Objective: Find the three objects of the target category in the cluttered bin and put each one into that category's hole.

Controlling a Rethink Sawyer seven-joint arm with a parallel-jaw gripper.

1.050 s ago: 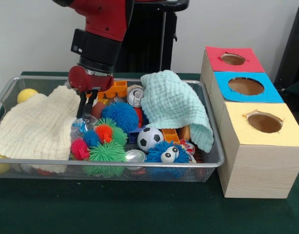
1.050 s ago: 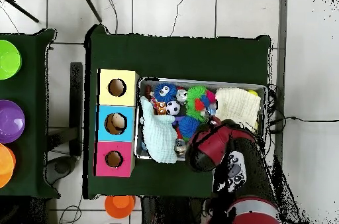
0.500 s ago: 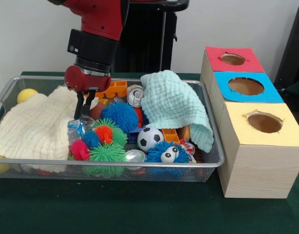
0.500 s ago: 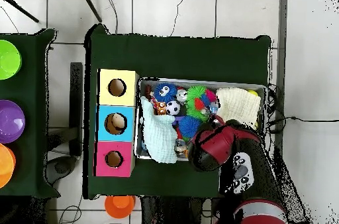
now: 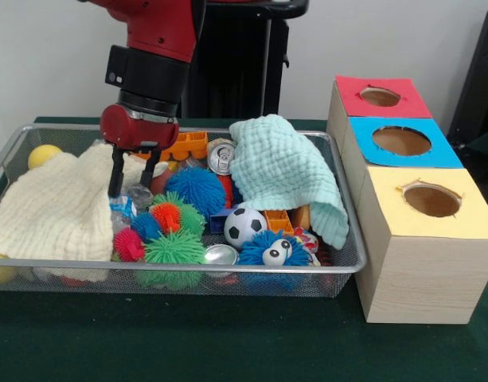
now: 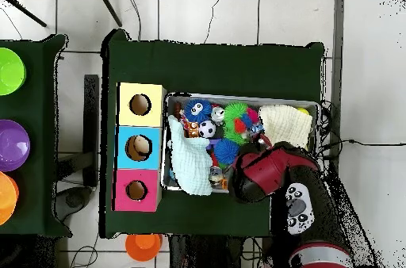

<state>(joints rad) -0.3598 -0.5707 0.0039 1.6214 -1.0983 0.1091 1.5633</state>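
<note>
My gripper (image 5: 132,179) hangs open inside the wire bin (image 5: 347,263), at the edge of the cream cloth (image 5: 56,207). Its two black fingers (image 5: 115,177) straddle a crumpled clear plastic piece (image 5: 137,196) just below them. Beside it lie a blue spiky ball (image 5: 196,189), a soda can (image 5: 221,157), an orange toy block (image 5: 185,146) and a second silver can (image 5: 220,255) at the front. Three boxes with holes stand to the right: red (image 5: 380,96), blue (image 5: 402,141), yellow (image 5: 431,199). In the overhead view the arm (image 6: 260,174) covers the gripper.
A mint cloth (image 5: 287,175) drapes over the bin's right part. A soccer ball (image 5: 244,227), a blue fuzzy toy with eyes (image 5: 269,251), green (image 5: 173,251), pink (image 5: 130,243) and orange (image 5: 169,216) spiky balls crowd the front. A yellow ball (image 5: 43,154) sits far left.
The gripper has shifted left toward the cream cloth, and its fingers have spread apart from a closed stance.
</note>
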